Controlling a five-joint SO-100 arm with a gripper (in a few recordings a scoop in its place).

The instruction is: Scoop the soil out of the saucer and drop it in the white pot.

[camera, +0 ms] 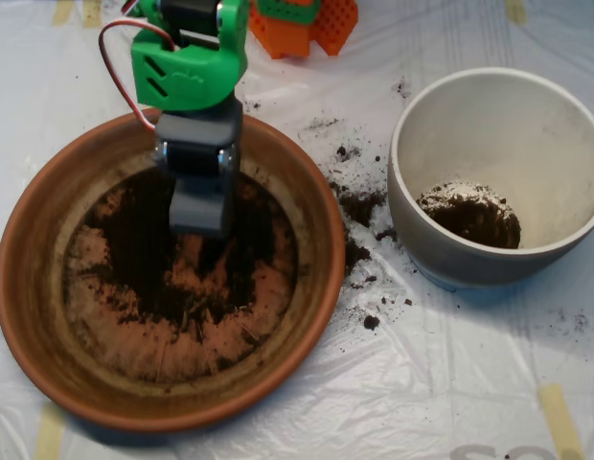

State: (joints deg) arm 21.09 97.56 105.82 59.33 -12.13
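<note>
The terracotta saucer [29,287] fills the left half of the overhead view. Dark soil [153,278] lies thin and patchy over its floor, with bare orange patches showing through. My grey scoop [199,206] hangs from the green arm [187,67] and points down into the upper middle of the saucer, its tip above the soil. The white pot [412,206] stands at the right, apart from the saucer. A small heap of soil [474,216] lies at its bottom.
Spilled soil crumbs [359,206] lie on the clear plastic sheet between saucer and pot. An orange printed part [307,24] sits at the top edge behind the arm. Tape strips mark the sheet at lower right.
</note>
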